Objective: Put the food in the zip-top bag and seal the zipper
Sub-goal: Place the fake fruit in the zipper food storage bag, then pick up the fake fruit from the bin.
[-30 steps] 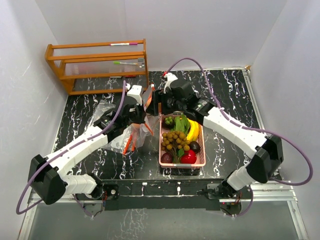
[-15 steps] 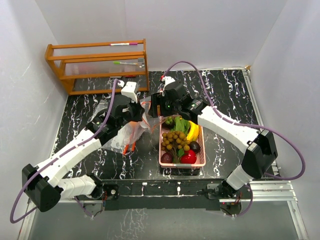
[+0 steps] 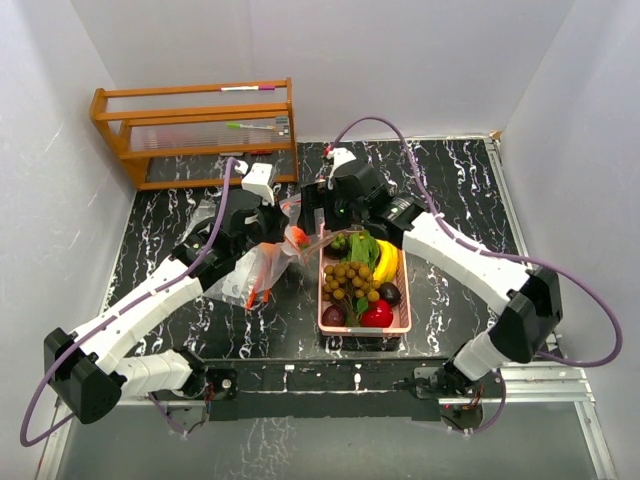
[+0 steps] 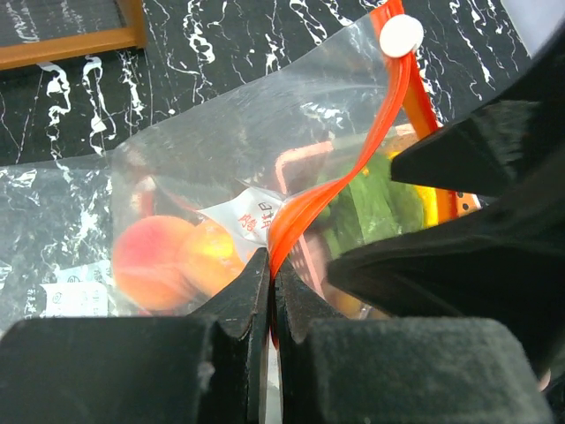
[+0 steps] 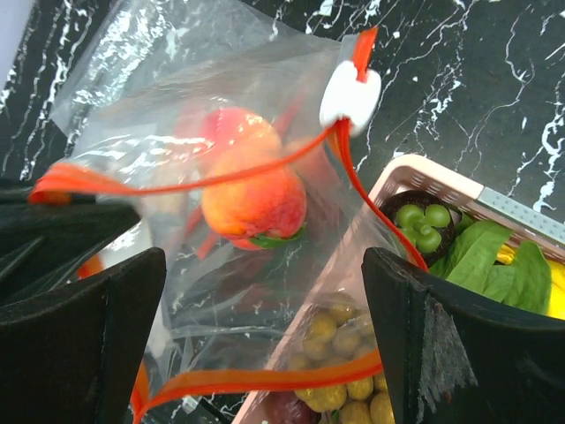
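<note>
The clear zip-top bag (image 3: 258,268) with an orange zipper lies left of the pink basket (image 3: 366,329). My left gripper (image 4: 272,265) is shut on the bag's orange zipper strip (image 4: 353,168) and holds the mouth up. My right gripper (image 5: 263,265) is open and empty just above the open mouth. An orange-red round fruit (image 5: 252,190) lies inside the bag, and it also shows in the top view (image 3: 298,238). The white slider (image 5: 350,93) sits at the zipper's far end. The basket holds a tan longan bunch (image 3: 350,280), a banana (image 3: 386,262), a red fruit (image 3: 377,315) and dark purple fruits (image 3: 390,293).
A wooden rack (image 3: 195,125) stands at the back left against the wall. White walls close in the black marbled table (image 3: 460,190) on the left, back and right. Part of the bag's mouth hangs over the basket's left rim (image 5: 415,172).
My left arm has risen slightly with the zipper edge. My right gripper has drawn slightly right, and an orange-red fruit now lies in the bag below it.
</note>
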